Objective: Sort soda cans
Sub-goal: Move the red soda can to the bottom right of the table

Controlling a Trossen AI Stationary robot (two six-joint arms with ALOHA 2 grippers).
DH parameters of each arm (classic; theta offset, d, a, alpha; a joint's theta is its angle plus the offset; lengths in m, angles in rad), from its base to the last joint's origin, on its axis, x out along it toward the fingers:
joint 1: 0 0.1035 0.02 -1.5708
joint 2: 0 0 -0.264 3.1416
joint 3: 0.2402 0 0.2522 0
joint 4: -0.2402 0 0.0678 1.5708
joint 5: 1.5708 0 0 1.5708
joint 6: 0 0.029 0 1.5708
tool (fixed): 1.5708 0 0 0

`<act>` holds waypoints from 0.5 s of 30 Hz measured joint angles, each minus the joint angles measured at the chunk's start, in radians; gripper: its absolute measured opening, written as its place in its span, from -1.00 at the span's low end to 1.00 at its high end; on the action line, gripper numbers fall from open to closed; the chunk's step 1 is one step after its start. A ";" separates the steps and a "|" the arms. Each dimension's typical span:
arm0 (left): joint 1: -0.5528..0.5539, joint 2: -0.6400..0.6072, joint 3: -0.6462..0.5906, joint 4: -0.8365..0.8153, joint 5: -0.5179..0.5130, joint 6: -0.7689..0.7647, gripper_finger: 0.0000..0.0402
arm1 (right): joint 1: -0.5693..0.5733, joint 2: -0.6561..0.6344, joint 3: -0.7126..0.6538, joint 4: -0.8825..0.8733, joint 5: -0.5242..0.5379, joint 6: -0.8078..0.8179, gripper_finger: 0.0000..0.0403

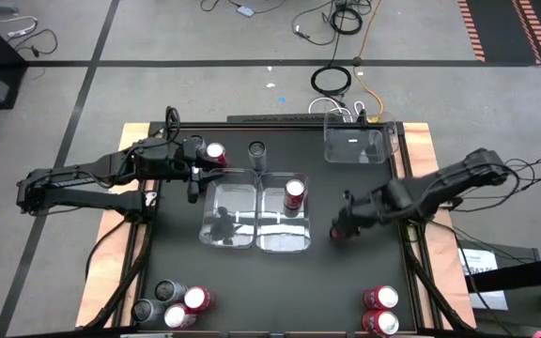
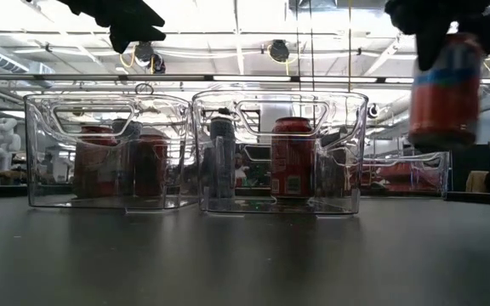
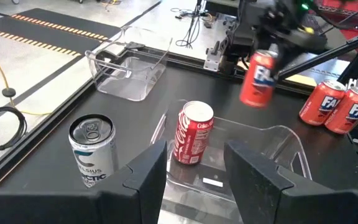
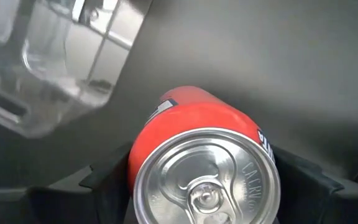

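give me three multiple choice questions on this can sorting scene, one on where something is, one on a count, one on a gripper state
1. Where is the Coca-Cola can?
A. inside the right-hand one of the two clear trays mid-table
B. at the near left corner
C. in the far tray

2. How many cans stand at the table's near right corner?
A. none
B. two
C. five

3. What is the right gripper doing?
A. hanging open and empty
B. resting on the table
C. holding a red can off the table

Answers:
1. A: the high view shows it in the right-hand tray.
2. B: two red cans sit there side by side in the high view.
3. C: the low view shows the held red can clear of the tabletop, and the right wrist view shows it between the fingers.
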 joint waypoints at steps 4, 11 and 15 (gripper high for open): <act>0.000 0.000 0.000 0.000 0.000 0.000 -0.16 | 0.121 0.082 0.022 0.014 -0.001 0.102 0.43; 0.000 0.000 0.000 0.000 0.000 0.000 -0.16 | 0.298 0.250 0.111 0.016 -0.002 0.282 0.43; 0.000 0.000 0.000 0.000 0.000 0.000 -0.16 | 0.376 0.345 0.165 0.016 -0.002 0.375 0.44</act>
